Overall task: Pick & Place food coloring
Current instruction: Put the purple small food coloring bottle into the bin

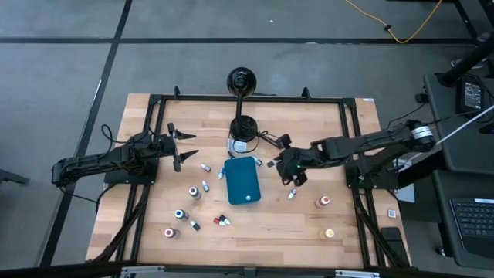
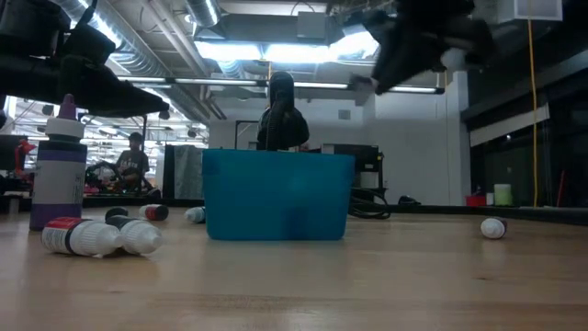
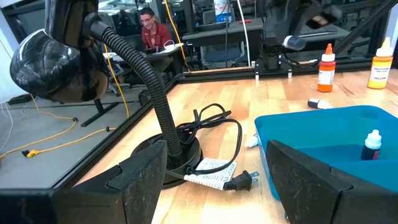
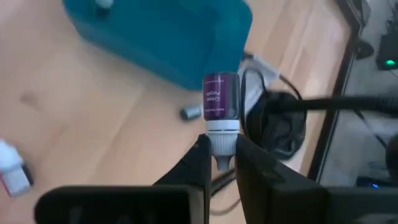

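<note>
1. Your right gripper (image 4: 219, 163) has its jaws closed on a grape-purple food coloring bottle (image 4: 221, 102), pinching it at the whitish cap end. The bottle's long axis runs straight out from the fingertips, with its base pointing away from the wrist.
2. In the high view that bottle is hidden under the right gripper (image 1: 289, 171), which hangs above the table (image 1: 340, 224), just right of the teal tray (image 1: 242, 184). You cannot make out the bottle there.
3. In the low view the right gripper is a dark mass cut off by the upper edge, and its load is hard to tell.
4. Your left gripper (image 1: 183, 147) has its jaws standing open and empty, over the left rear part of the table, pointing towards the black gooseneck lamp (image 3: 93, 81).
5. One white-capped bottle (image 3: 372, 145) stands upright inside the tray, partly hidden by the tray wall.
6. The loose food coloring bottles (image 1: 193, 202) are scattered left of the tray, some upright and some lying down. Two more stand at the right front (image 1: 324, 202), and one lies just right of the tray (image 1: 292, 194).
7. In the low view a purple bottle (image 2: 60, 170) stands upright at the left, and two others (image 2: 101, 237) lie on their sides, long axes roughly across the picture.
8. A person (image 3: 152, 28) is seated in the room beyond the table.
</note>
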### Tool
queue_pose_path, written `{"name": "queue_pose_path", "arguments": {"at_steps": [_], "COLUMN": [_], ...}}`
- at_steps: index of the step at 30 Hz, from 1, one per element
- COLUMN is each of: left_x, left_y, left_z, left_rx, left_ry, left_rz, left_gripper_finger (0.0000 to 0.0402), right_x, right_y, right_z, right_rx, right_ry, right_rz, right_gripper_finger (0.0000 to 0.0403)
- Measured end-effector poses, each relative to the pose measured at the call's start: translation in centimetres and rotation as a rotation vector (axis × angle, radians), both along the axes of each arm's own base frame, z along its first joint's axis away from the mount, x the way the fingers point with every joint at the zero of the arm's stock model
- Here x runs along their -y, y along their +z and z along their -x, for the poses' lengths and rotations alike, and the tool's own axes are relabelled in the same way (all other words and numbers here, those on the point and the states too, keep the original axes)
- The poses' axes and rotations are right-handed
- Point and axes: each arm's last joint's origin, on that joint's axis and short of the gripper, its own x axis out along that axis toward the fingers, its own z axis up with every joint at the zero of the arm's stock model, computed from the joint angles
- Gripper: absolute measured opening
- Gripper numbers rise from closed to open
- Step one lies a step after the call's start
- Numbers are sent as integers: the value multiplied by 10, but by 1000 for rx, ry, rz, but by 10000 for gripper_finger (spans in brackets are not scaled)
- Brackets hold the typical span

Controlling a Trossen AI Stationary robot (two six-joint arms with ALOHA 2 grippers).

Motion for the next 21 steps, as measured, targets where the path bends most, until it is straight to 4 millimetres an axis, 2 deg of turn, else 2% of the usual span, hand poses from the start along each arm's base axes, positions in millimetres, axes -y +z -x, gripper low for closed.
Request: {"name": "queue_pose_path", "arguments": {"at_steps": [5,10,16,21], "left_x": [0,0,0,0], "left_y": [0,0,0,0], "left_z": [0,0,0,0], "left_rx": [4,5,5,5], "left_ry": [0,0,0,0], "left_rz": [-1,-1,-1,-1], "left_gripper_finger": [269,269,269,269], "right_x": [-6,-13,-28,-44], "right_y": [14,23,21,11], "right_z": [-29,-61,-91,-111], "right_rx": [-43,-110,-203,-245], "right_ry": [-83,-136,-27,116], "right_rz": [-96,-142,-78,80], "right_gripper_finger": [74,60,63,70]}}
